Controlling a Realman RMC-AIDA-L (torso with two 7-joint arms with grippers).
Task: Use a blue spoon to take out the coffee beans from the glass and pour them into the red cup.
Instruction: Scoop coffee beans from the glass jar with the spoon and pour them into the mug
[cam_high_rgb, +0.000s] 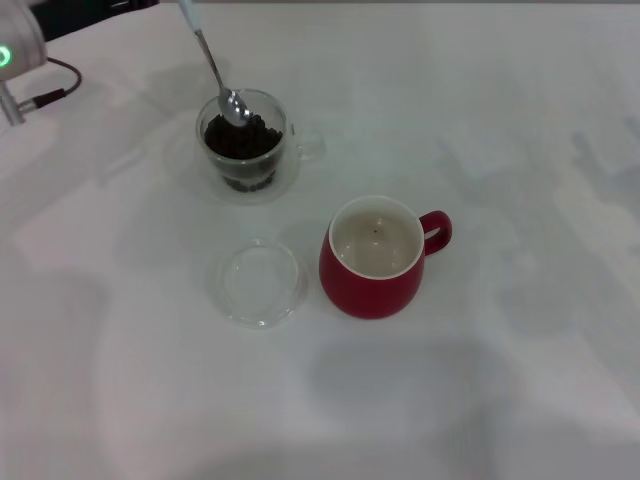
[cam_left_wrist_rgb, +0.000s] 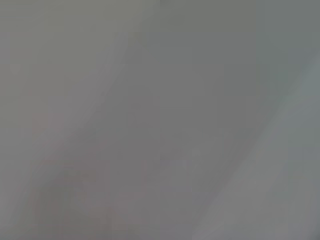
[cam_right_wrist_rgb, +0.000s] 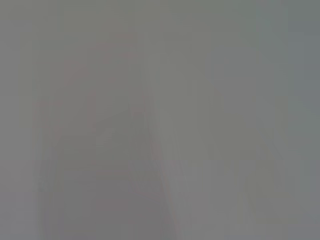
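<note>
Dark coffee beans (cam_high_rgb: 243, 139) fill the glass (cam_high_rgb: 246, 146) at upper left, the blue spoon (cam_high_rgb: 214, 64) dipping in, the red cup (cam_high_rgb: 376, 256) sits nearly empty at centre, my left gripper is nearly shut, and I can't tell the right one's state.

No readable text, label or number anywhere; wrist views too blurred to tell.

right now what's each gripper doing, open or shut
Left gripper: nearly shut; the spoon reaches in from the top edge, its bowl over the coffee beans in the glass.
Right gripper: can't tell, not in view.
</note>
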